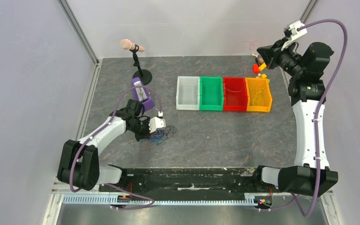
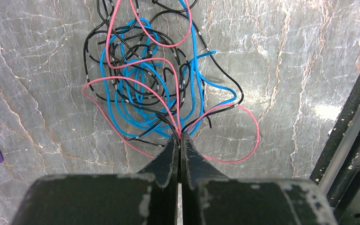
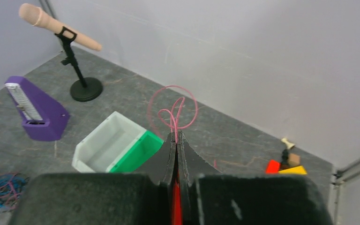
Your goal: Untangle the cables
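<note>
Cables (image 1: pixel 161 136) lie clumped on the table (image 1: pixel 215 136) just before the purple metronome (image 1: pixel 139 90), on its arm-base side. The left tool (image 2: pixel 180 138), pinched shut on pink and black strands (image 2: pixel 177 127) at the clump's near edge, is nearer; the right tool (image 3: pixel 176 137), far off, grips one pink loop (image 3: pixel 175 123).

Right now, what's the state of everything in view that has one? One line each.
left pincer, shut on strands of the cable tangle
right pincer, shut on pink cable, raised off the table
cable tangle, knotted, lying on the table
pink cable, looped, apart from the tangle
white bin, empty
green bin, empty as far as visible
metronome, upright
microphone stand, upright
</note>
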